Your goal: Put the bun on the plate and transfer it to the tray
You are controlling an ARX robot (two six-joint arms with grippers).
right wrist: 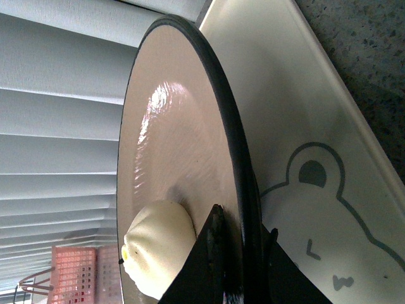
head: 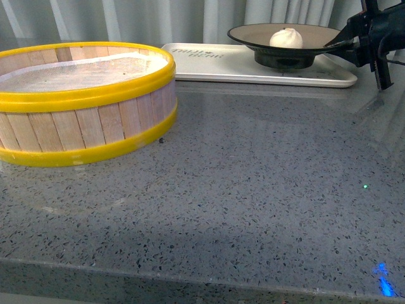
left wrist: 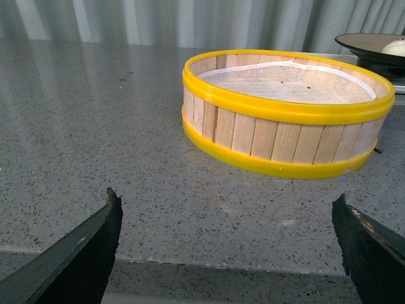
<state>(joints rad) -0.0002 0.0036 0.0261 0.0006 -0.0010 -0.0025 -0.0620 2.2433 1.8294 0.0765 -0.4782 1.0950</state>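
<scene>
Two end effectors are sharing this job unevenly. The left end effector point(left wrist: 228, 247) is hanging spread wide and empty over the near counter point(head: 253, 209), its dark fingers point(left wrist: 82, 247) showing at either side of the left wrist view, with the steamer basket point(head: 82, 101) just ahead of it and nothing of the task within its reach.

The right end effector point(head: 345, 43) is working farther out, at the right side of the plate point(head: 253, 31). In the right wrist view its fingers point(right wrist: 205, 266) are pinching the plate's black rim, one pad on the tan inside and the other under the lip.

The plate is looking stiff and glossy, probably ceramic or hard plastic, so it is likely to be moderately heavy and slick for a hold at one edge only; the rim is the sensible place to take it, but it may be tipping away from the grip unless kept level. Its black foot is appearing to sit on, or just above, the tray point(head: 209, 63); I cannot tell whether it is touching.

The bun point(head: 286, 38) is lying inside the plate, just beyond the inner finger in the right wrist view and seemingly not touching it. Being soft, light and round, it is liable to roll or slide on the smooth surface if the plate tilts or is released abruptly.
</scene>
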